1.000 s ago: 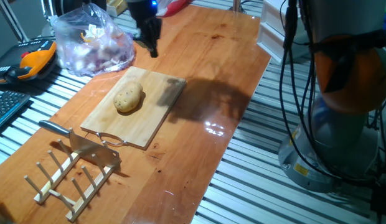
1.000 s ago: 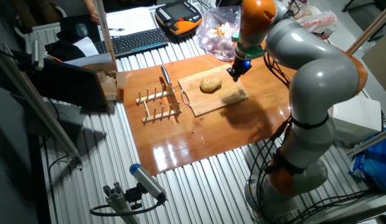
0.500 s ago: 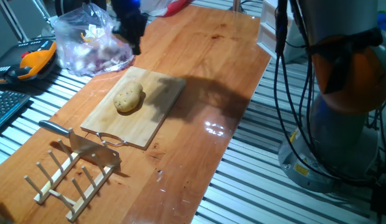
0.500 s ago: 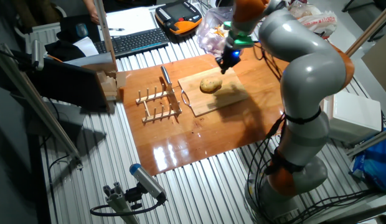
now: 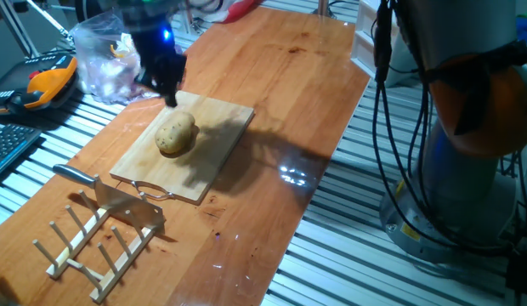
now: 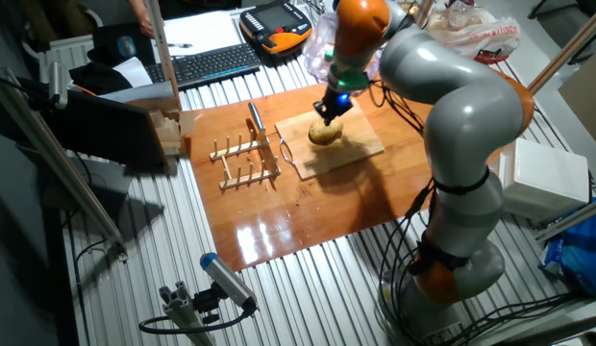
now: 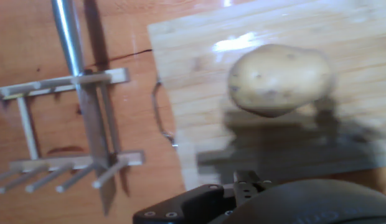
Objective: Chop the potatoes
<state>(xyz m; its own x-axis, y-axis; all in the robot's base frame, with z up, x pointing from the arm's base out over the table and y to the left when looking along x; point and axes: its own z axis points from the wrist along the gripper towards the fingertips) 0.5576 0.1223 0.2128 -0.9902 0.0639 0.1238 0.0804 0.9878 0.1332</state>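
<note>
A polished wooden table [image 5: 280, 110] is set on a slatted metal bench, with a keyboard [image 6: 207, 63] and an orange pendant [image 5: 44, 81] kept off at the far side, away from the work.

Nearest in one fixed view, a wooden rack [image 5: 93, 242] is seen at the table's end, and a knife [image 5: 106, 194] is lodged in it with the handle sticking out, presumably so that it can be grasped from above. In the hand view the blade is seen passing between the rack's rails.

Just beyond the rack lies a cutting board [image 5: 185, 146], its wire loop [image 7: 160, 113] turned toward the rack. The potato [image 5: 175, 134] rests whole on the board, a little toward the far edge, and no cut or slice can be made out. It is judged to have been placed there as the chopping spot, so the task is hardly begun.

Above the potato's far side the gripper [image 5: 166, 81] is hung, pointing down, well clear of the potato. Nothing is held in it. Its fingers are shut, though they are blurred in the fixed views; in the hand view the dark body is seen at the bottom edge.

Behind the gripper a clear bag [image 5: 106, 59] of reddish lumps is left at the table's far corner. The knife is untouched, and fetching it is judged the needed step.
</note>
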